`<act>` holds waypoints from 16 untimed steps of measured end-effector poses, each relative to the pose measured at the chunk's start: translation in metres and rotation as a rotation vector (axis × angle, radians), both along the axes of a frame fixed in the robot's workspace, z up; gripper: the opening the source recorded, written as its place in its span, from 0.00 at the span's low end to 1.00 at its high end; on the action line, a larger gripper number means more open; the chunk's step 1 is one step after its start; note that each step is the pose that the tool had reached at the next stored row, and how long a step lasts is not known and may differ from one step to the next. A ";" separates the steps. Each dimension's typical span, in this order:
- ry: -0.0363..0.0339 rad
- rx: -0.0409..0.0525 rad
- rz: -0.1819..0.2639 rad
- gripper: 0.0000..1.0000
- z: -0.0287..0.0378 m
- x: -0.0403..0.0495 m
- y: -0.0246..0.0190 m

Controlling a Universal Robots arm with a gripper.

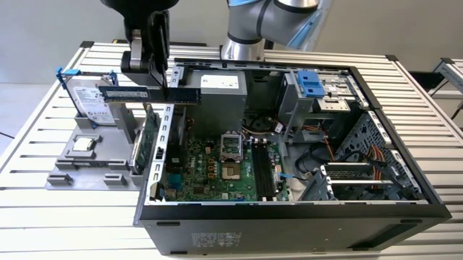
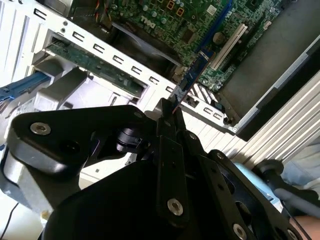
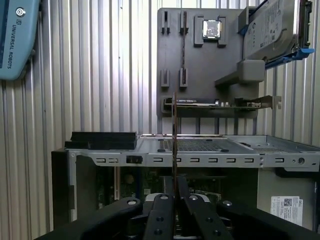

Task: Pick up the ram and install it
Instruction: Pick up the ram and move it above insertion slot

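Note:
The ram (image 1: 148, 93), a long dark-blue stick with a white sticker, hangs level in the air above the wall of the open computer case (image 1: 289, 214) on the exterior view's left. My gripper (image 1: 154, 86) is shut on its upper edge. Both wrist views show the ram edge-on between the black fingers: as a thin blue strip (image 2: 192, 75) over the case wall and green motherboard (image 2: 200, 20), and as a thin line (image 3: 174, 130) rising from the shut gripper (image 3: 174, 192). The motherboard's long black memory slots (image 1: 262, 170) lie in the middle of the case.
A grey parts holder (image 1: 79, 162) stands beside the case on the exterior view's left. It carries a silver hard drive with blue clips (image 1: 94, 103), a processor chip (image 1: 84, 143) and an upright green expansion card (image 1: 145, 143). Inside the case are a power supply (image 1: 220, 97) and drive cages (image 1: 318, 89).

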State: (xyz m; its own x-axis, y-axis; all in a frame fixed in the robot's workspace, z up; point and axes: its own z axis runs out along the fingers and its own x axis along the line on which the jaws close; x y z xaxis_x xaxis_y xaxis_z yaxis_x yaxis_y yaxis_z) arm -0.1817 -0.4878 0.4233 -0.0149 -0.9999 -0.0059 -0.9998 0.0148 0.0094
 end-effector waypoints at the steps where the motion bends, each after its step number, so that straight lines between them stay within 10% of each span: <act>1: 0.0000 0.0000 0.000 0.00 0.0001 0.0006 0.0000; 16: 0.0000 0.0000 0.000 0.00 0.0023 0.0105 0.0000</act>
State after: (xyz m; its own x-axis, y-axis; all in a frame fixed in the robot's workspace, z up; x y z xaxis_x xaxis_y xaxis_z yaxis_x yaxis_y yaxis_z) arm -0.1712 -0.4878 0.4256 -0.0149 -0.9999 -0.0059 -0.9998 0.0148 0.0094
